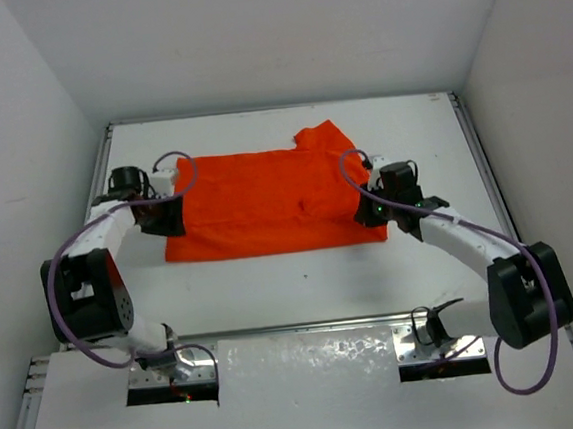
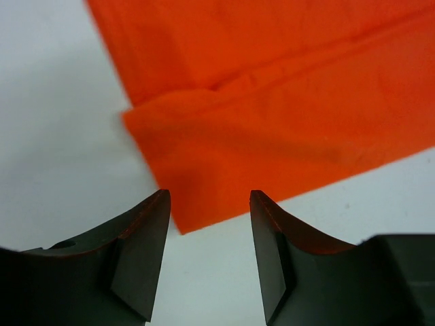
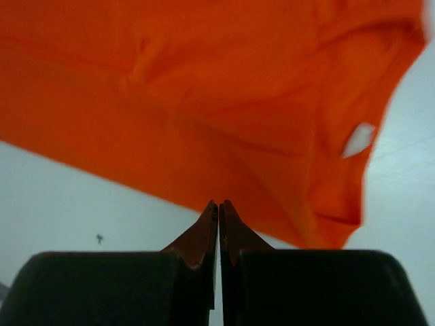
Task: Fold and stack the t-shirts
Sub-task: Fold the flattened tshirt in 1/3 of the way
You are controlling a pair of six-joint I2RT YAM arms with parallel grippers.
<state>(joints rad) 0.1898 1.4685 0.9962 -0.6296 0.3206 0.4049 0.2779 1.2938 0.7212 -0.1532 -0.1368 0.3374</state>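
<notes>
The orange-red t-shirt (image 1: 265, 201) lies flat on the white table, folded into a wide band, with one sleeve (image 1: 325, 136) sticking out at the far right. My left gripper (image 1: 172, 220) is open at the shirt's near left corner. In the left wrist view the gripper (image 2: 207, 200) has its jaws apart and empty, and the corner of the shirt (image 2: 285, 102) lies just ahead of them. My right gripper (image 1: 366, 210) is at the shirt's right edge. In the right wrist view the gripper (image 3: 219, 204) is shut, its tips at the edge of the shirt (image 3: 204, 102), with no cloth seen between them.
The white table (image 1: 303, 283) has raised rails along its left, far and right sides. White walls rise close behind and to both sides. Both arms' purple cables loop above the shirt's ends.
</notes>
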